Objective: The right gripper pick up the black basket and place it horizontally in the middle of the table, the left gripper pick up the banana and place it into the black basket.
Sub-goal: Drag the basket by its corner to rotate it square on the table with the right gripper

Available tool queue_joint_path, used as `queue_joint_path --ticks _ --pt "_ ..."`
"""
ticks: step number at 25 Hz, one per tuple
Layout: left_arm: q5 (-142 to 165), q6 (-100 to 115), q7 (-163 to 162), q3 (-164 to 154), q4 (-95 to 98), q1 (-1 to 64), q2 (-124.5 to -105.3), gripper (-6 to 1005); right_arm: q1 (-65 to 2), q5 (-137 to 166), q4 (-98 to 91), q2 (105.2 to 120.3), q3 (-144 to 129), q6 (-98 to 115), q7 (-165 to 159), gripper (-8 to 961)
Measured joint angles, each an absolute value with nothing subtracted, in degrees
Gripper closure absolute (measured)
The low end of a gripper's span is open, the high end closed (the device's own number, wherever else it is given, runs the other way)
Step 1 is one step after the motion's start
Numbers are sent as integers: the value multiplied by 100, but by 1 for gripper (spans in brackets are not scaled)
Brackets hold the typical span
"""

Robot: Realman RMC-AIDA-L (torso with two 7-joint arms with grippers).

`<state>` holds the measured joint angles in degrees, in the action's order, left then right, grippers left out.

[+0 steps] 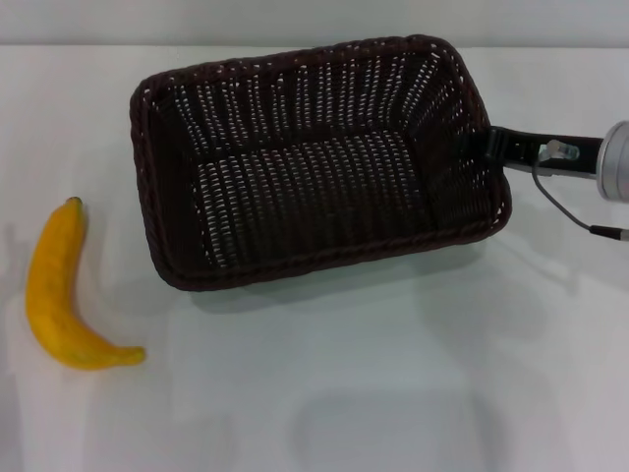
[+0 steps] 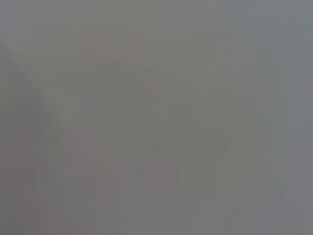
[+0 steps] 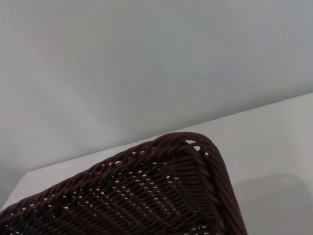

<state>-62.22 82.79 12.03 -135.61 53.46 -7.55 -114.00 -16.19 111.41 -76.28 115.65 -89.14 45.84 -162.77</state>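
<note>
The black basket (image 1: 324, 258) sits slightly askew in the middle of the white table (image 1: 393, 393), open side up and empty. My right gripper (image 1: 491, 146) reaches in from the right and is shut on the basket's right rim. The right wrist view shows a corner of the basket (image 3: 161, 186) close up. The yellow banana (image 1: 54, 295) lies on the table at the left, apart from the basket, dark tip pointing away. My left gripper is out of view; the left wrist view is a blank grey.
The right arm's silver wrist (image 1: 617, 162) and a thin cable (image 1: 565, 211) hang at the right edge. Bare table lies between banana and basket and in front of the basket. The table's far edge meets a pale wall.
</note>
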Motion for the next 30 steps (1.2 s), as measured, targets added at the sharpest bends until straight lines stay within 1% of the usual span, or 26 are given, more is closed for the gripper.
queue_joint_path --ticks 30 --pt "-6216 8213 1109 -13560 5308 -747 -11391 122 -1678 11081 -7652 11566 -9407 4352 -16277 752"
